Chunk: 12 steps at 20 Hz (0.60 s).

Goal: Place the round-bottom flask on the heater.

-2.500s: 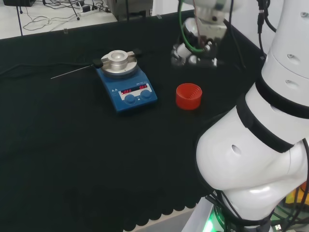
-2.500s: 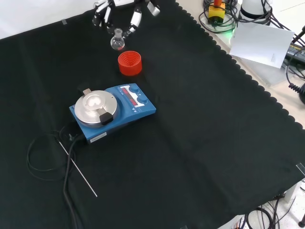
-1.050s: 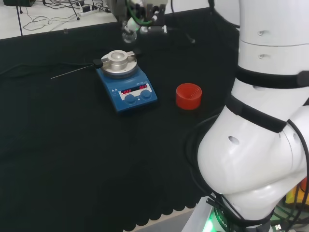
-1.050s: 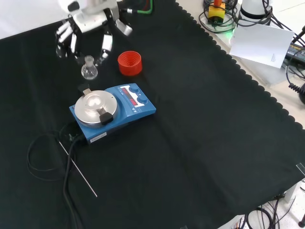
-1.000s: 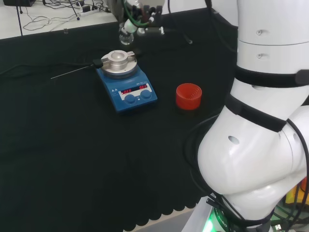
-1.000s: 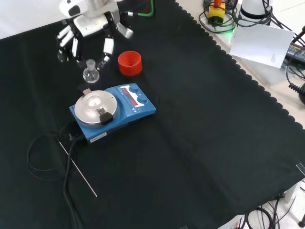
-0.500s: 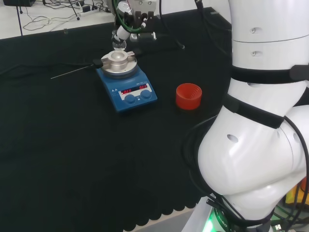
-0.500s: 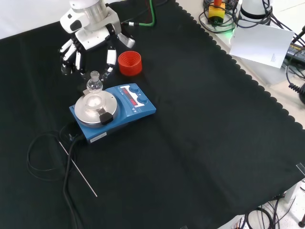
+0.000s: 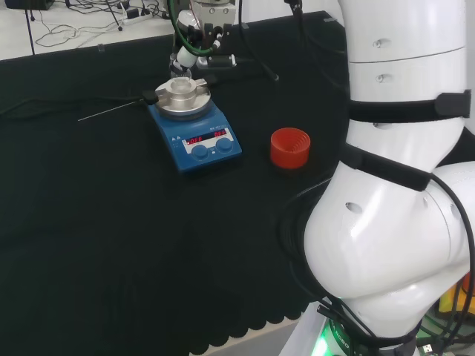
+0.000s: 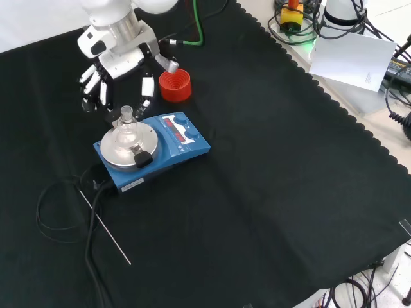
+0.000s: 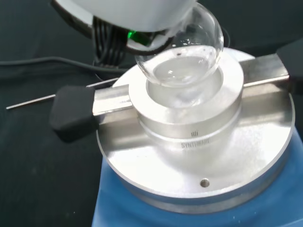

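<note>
Just above the heater's metal block: round-bottom flask (image 10: pixel 126 131) held by its neck.
From the front view, the hand (image 10: pixel 119 58) hangs at 12 o'clock of the blue heater (image 10: pixel 151 149), fingers (image 10: pixel 146 86) curled about the flask's neck. From the wrist view, the clear bulb hovers just over the hollow of the silver block (image 11: pixel 194 127), tilted. A red ribbed ring (image 10: pixel 174 85) stands at 1 o'clock of the heater, apart from it.

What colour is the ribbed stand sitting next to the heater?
Red; the ribbed stand shows best in the front view, just beyond the blue heater.
</note>
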Available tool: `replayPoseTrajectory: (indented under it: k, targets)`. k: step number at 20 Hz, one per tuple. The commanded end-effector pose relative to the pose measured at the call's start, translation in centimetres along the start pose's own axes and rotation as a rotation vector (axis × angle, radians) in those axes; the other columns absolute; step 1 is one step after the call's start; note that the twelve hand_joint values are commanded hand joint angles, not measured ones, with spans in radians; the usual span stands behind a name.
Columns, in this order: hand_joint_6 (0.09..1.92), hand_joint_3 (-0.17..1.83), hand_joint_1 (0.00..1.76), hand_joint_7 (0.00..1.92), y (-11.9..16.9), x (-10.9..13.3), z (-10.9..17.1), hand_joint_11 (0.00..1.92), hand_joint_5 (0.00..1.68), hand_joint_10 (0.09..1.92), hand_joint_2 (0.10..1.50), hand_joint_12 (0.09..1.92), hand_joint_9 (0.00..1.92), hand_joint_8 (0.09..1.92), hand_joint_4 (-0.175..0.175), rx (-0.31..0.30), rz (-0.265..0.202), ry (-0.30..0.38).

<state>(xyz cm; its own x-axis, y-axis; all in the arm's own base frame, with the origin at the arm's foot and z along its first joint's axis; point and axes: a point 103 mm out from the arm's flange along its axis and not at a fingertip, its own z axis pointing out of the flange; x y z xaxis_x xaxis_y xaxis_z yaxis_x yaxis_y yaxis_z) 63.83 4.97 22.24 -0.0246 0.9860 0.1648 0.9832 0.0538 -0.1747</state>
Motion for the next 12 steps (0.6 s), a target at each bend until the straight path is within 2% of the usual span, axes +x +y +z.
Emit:
replayPoseTrajectory:
  k: [1, 12]
  targets:
    - [0.89, 0.78, 1.14, 0.32, 0.54, -0.09, 1.06, 0.25, 1.18, 0.60, 0.64, 1.37, 0.58, 0.66, 0.015, 0.021, 0.002, 0.000]
    - [0.89, 0.79, 1.14, 0.32, 1.14, -0.75, 1.65, 0.25, 1.18, 0.60, 0.64, 1.37, 0.58, 0.66, 0.013, 0.036, 0.009, 0.013]
